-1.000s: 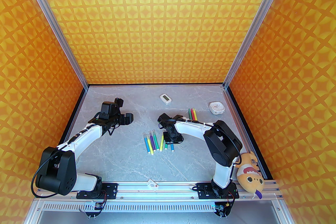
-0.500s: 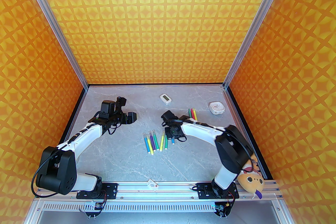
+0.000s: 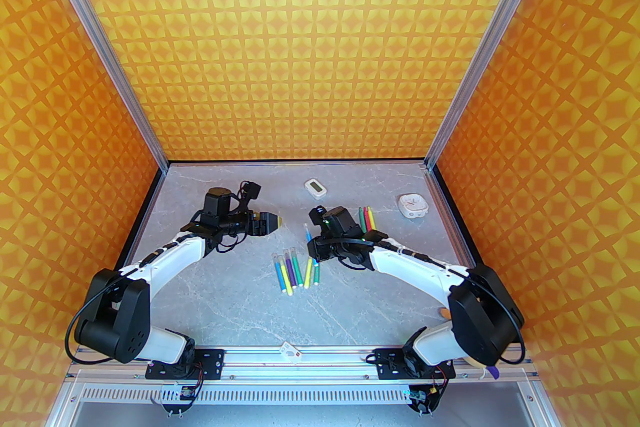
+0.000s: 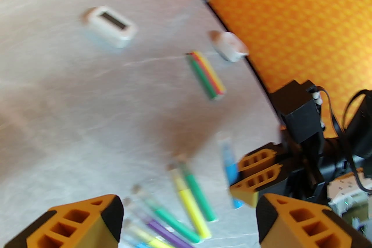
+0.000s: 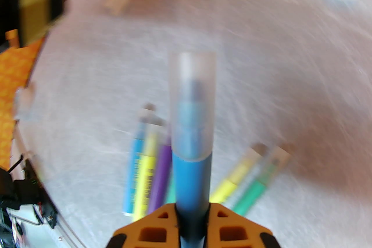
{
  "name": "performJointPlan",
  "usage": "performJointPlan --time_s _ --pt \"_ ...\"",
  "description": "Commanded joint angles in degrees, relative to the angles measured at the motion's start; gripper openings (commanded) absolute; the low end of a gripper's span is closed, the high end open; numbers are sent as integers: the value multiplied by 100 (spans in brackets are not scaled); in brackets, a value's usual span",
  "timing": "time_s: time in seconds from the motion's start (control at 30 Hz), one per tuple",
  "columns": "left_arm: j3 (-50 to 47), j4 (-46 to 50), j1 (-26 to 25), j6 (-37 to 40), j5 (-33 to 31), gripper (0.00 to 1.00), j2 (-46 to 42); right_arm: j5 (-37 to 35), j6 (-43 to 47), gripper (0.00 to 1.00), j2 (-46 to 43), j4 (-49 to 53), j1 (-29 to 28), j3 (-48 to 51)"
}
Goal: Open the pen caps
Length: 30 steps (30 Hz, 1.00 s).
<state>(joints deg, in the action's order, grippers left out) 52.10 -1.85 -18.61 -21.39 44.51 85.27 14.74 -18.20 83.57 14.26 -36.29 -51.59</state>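
Orange patterned walls (image 3: 320, 39) close in a grey marbled table (image 3: 240, 315). Above its middle the blue pen (image 5: 190, 177) is held off the surface. Its barrel is clamped in the right gripper (image 5: 191, 209), whose jaws are closed tight on the tail end. The pale cap (image 5: 193, 101) is still seated on the tip, so this pen is not yet opened.

Judging by that, the task looks barely begun. The six pens (image 3: 295, 270) lying in a loose fan just nearside of the held one all show whitish caps on their far ends. No cap is seen lying loose.

The held pen's long axis runs straight out of the jaws, cap leading. From above it lies roughly near-to-far, with the cap toward the back wall and a touch to the left. How steeply it tilts I cannot tell.

The left gripper (image 3: 272, 221) hangs near the cap on its left, apart from it, with its jaws spread wide and nothing between them. A pull on the cap is likely its job next.

Three pens (image 3: 366, 216) lie side by side to the right, farther back. Whether they are capped is too small to make out.
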Motion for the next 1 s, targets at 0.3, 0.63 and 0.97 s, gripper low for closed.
performJointPlan --time_s 0.3,0.63,0.97 --pt "309 -668 -432 -322 891 74 341 805 202 0 -415 -1139 -9 374" --pt "583 -672 -643 -383 953 65 651 976 185 0 -428 -1281 -9 358" --pt "714 -616 -706 -393 1007 51 771 1017 194 0 -465 -1368 -9 388"
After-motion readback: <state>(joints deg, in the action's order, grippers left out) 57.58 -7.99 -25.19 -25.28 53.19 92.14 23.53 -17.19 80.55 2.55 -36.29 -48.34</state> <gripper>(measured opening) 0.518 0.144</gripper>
